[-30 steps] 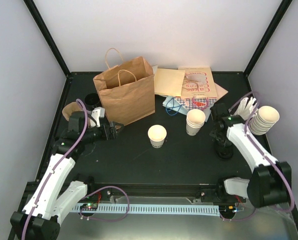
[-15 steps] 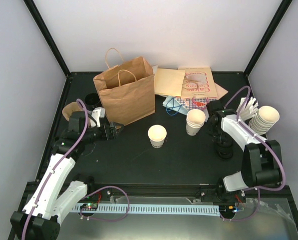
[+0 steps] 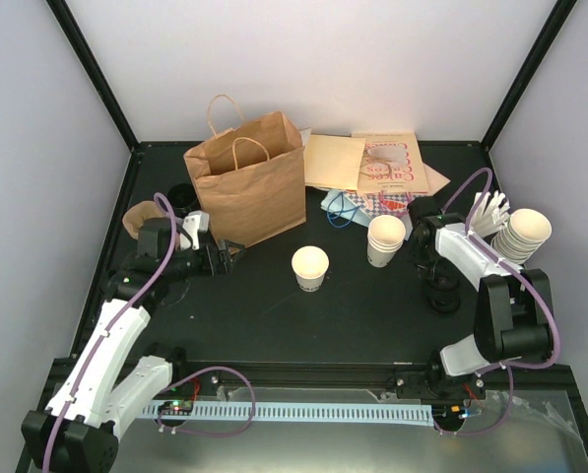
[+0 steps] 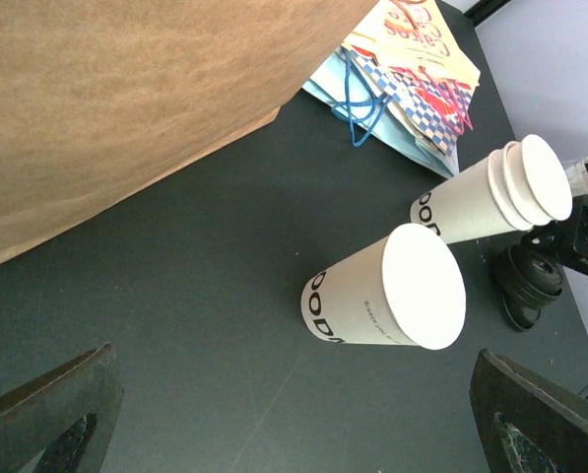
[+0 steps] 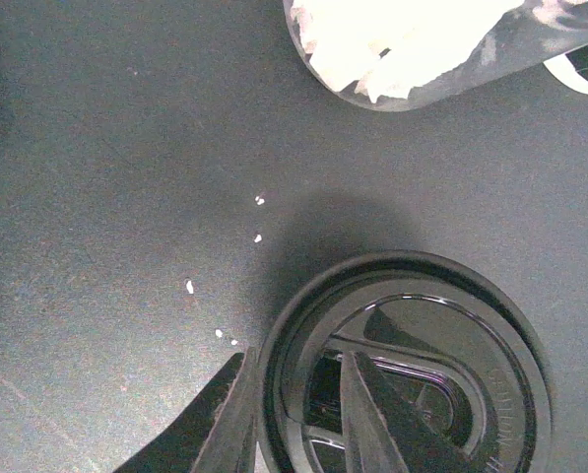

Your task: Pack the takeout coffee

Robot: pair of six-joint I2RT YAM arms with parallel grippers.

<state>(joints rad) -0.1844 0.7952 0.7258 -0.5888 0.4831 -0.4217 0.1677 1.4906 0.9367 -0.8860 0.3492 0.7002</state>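
Observation:
The takeout coffee is a single cream-white paper cup (image 3: 310, 267) standing lidless mid-table, also seen in the left wrist view (image 4: 387, 296). My left gripper (image 3: 229, 251) hovers to its left beside the brown paper bag (image 3: 246, 187). Its jaws stand wide open (image 4: 294, 434) with nothing between them. My right gripper (image 3: 439, 281) points down onto a small stack of black lids (image 3: 443, 296). In the right wrist view its gripper (image 5: 298, 409) straddles the rim of the top black lid (image 5: 422, 296), one finger outside and one inside, closing on that rim.
A short stack of nested cups (image 3: 386, 239) stands right of the single cup. A taller stack (image 3: 523, 235) lies at the right edge. Flat paper bags (image 3: 372, 163) lie at the back. A clear pouch of white items (image 5: 412, 44) sits beyond the lids.
The right arm has drawn in closer to the lid stack and its jaws have narrowed toward the lid rim. The left arm and the cup are unmoved.

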